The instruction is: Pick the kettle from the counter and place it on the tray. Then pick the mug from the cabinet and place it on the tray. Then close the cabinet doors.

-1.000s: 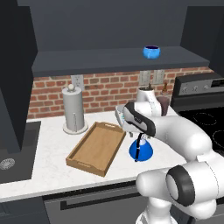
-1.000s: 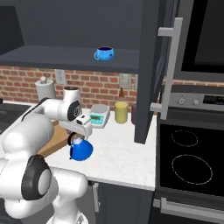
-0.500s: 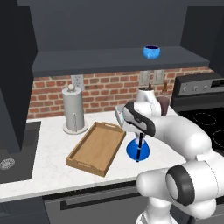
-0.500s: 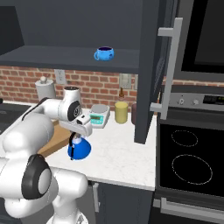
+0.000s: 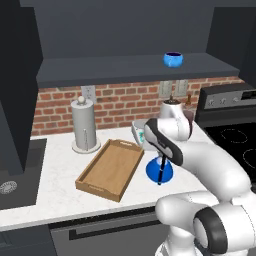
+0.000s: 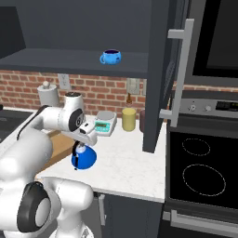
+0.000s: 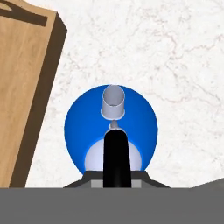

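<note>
At centre frame, our hand (image 5: 161,161) has just clenched on the kettle (image 5: 159,171) by its black handle; it stands on the tabletop (image 5: 55,197) beside the tray (image 5: 110,169), ready for lifting.

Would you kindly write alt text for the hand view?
Seen from above, the blue kettle stands on the white marble counter, its black handle running down toward the camera. The wooden tray lies beside it.

No legible text, label or number anywhere.
</note>
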Controlling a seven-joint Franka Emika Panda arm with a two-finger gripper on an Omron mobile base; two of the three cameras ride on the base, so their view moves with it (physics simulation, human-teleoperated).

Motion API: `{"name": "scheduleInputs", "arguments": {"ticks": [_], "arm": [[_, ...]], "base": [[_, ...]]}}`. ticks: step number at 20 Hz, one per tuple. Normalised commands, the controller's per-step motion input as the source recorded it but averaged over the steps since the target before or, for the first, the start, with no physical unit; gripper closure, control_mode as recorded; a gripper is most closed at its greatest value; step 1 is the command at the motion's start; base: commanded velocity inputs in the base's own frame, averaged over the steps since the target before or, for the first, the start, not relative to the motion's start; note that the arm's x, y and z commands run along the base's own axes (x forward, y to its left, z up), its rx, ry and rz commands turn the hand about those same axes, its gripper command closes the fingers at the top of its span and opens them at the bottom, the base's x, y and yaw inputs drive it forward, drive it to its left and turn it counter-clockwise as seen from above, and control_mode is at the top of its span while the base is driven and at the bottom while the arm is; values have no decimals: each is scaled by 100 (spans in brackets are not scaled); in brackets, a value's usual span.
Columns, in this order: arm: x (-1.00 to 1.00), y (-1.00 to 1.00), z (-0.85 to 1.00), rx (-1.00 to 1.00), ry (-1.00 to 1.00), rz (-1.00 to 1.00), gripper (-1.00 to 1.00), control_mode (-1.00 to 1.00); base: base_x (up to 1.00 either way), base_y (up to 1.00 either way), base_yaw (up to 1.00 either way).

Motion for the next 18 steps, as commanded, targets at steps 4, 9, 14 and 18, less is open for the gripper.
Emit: {"name": "scheduleInputs", "arguments": {"ticks": [4, 9, 14, 18], "arm": [[-47, 0, 59, -1, -26, 0, 100, -100], [-16, 13, 66, -3, -24, 0, 100, -100], [0, 28, 52, -1, -16, 0, 100, -100], [0, 33, 35, 0, -11, 0, 100, -100]], "base": [[0, 0, 0], [0, 0, 0], [0, 0, 0], [0, 0, 0]]}}
